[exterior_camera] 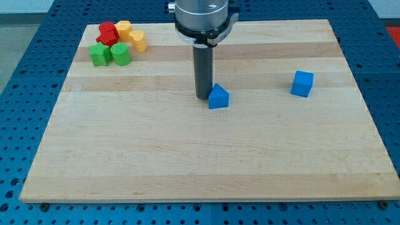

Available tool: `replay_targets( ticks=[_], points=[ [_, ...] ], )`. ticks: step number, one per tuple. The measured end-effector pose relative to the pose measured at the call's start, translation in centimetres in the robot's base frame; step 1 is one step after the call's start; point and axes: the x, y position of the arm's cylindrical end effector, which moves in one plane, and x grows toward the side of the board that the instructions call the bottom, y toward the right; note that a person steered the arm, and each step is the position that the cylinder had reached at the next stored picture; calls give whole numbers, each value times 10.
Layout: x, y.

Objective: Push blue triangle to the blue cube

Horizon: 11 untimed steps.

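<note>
A blue triangle [219,97] lies near the middle of the wooden board [187,156]. A blue cube [302,83] stands well to its right, slightly higher in the view. My tip [202,97] rests on the board just left of the blue triangle, touching or almost touching its left side. The dark rod rises straight up from there to the arm's grey mount at the view's top.
A cluster of blocks sits at the board's top left: two red blocks [107,32], a yellow block [124,29], another yellow block [138,40], a green block [99,54] and a second green block [121,54]. Blue pegboard surrounds the board.
</note>
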Motion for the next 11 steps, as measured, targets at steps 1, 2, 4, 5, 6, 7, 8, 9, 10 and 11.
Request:
replay_targets(
  ticks=[1, 2, 4, 5, 6, 7, 8, 9, 10, 11],
  points=[
    [6, -22],
    [14, -28],
    [18, -3],
    [18, 15],
    [18, 21],
    [25, 32],
    [30, 44],
    [30, 48],
    [30, 56],
    [30, 78]
  ],
)
